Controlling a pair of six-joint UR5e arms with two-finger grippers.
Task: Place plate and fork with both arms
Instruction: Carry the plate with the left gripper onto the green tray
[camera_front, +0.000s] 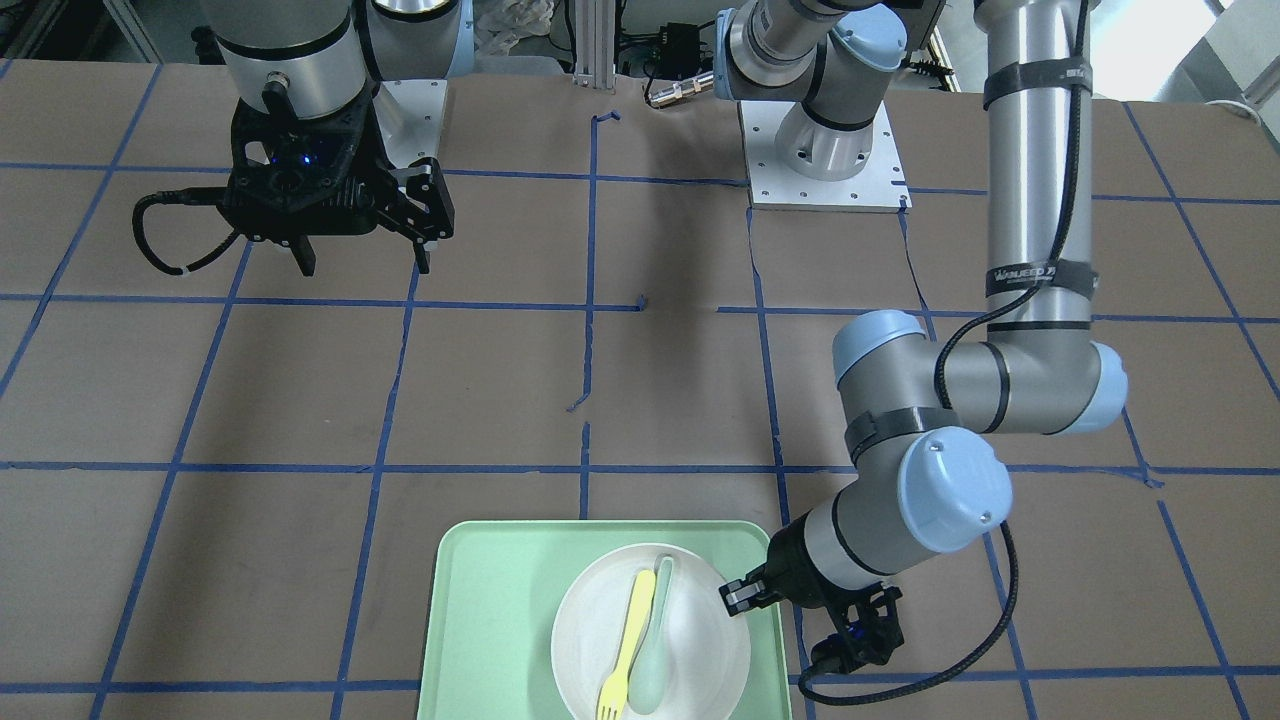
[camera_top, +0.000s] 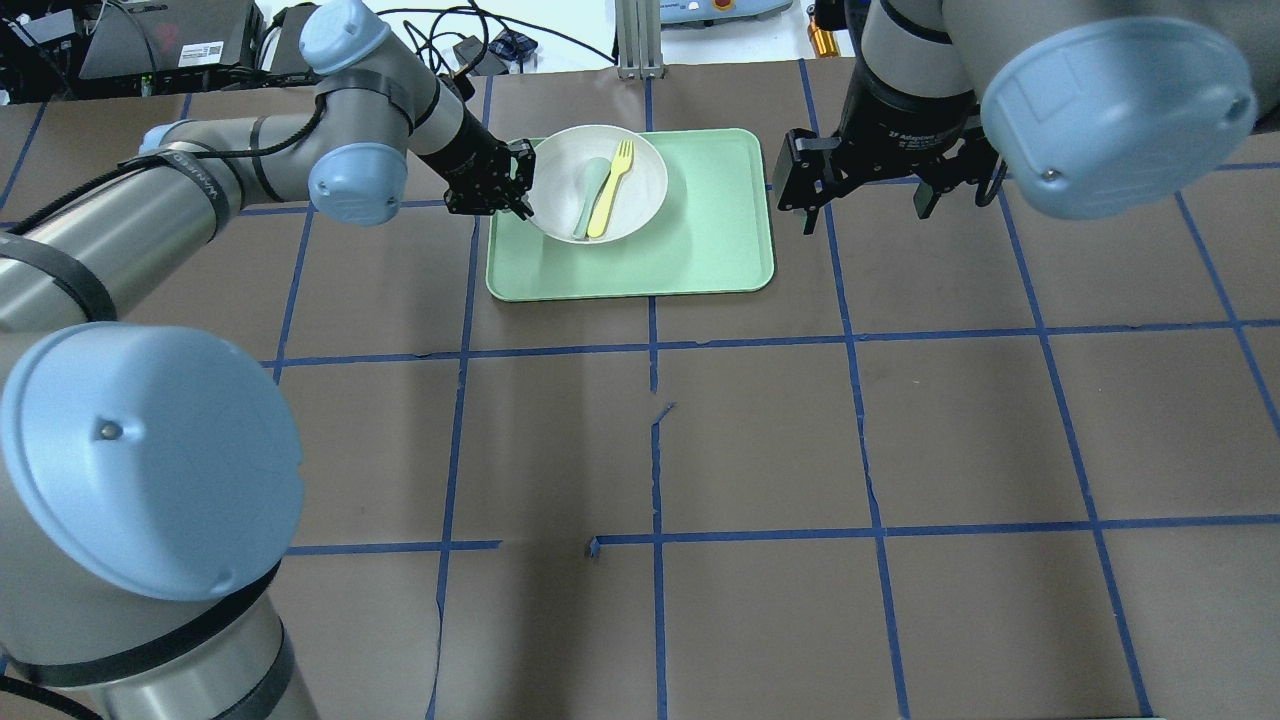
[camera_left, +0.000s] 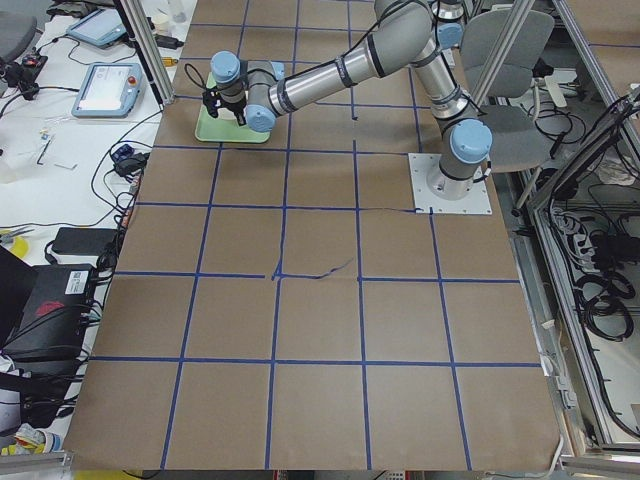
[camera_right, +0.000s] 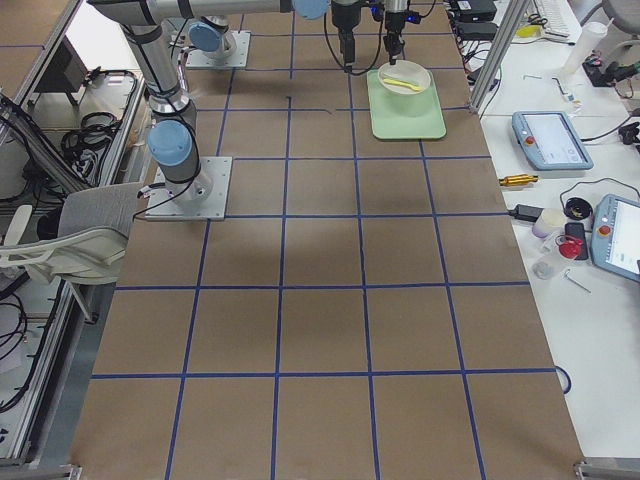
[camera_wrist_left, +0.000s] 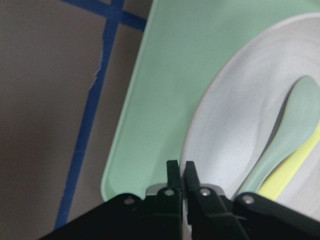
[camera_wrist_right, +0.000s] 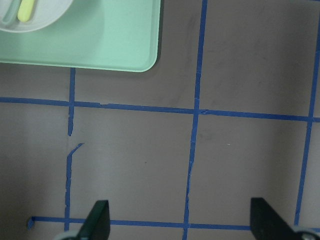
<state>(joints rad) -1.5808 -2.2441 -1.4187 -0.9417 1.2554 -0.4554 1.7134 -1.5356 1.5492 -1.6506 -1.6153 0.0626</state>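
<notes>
The off-white plate (camera_top: 560, 165) is held above the left part of the mint-green tray (camera_top: 700, 235). The yellow fork (camera_top: 610, 185) lies in the plate beside a pale grey-green spoon (camera_top: 590, 190). My left gripper (camera_top: 518, 190) is shut on the plate's left rim; in the left wrist view the fingers (camera_wrist_left: 172, 172) pinch the rim of the plate (camera_wrist_left: 235, 125), with the fork (camera_wrist_left: 285, 176) at the right. My right gripper (camera_top: 865, 205) is open and empty above the table, just right of the tray; its wrist view shows the gripper (camera_wrist_right: 181, 225) spread wide over bare table.
The tray (camera_front: 490, 620) lies at the table's far edge from the robot, near that edge's middle. Brown paper with a blue tape grid covers the table (camera_top: 750, 430). The arm bases (camera_front: 825, 150) stand at the robot's side. Tablets and cables lie beyond the table's far edge (camera_right: 545, 140).
</notes>
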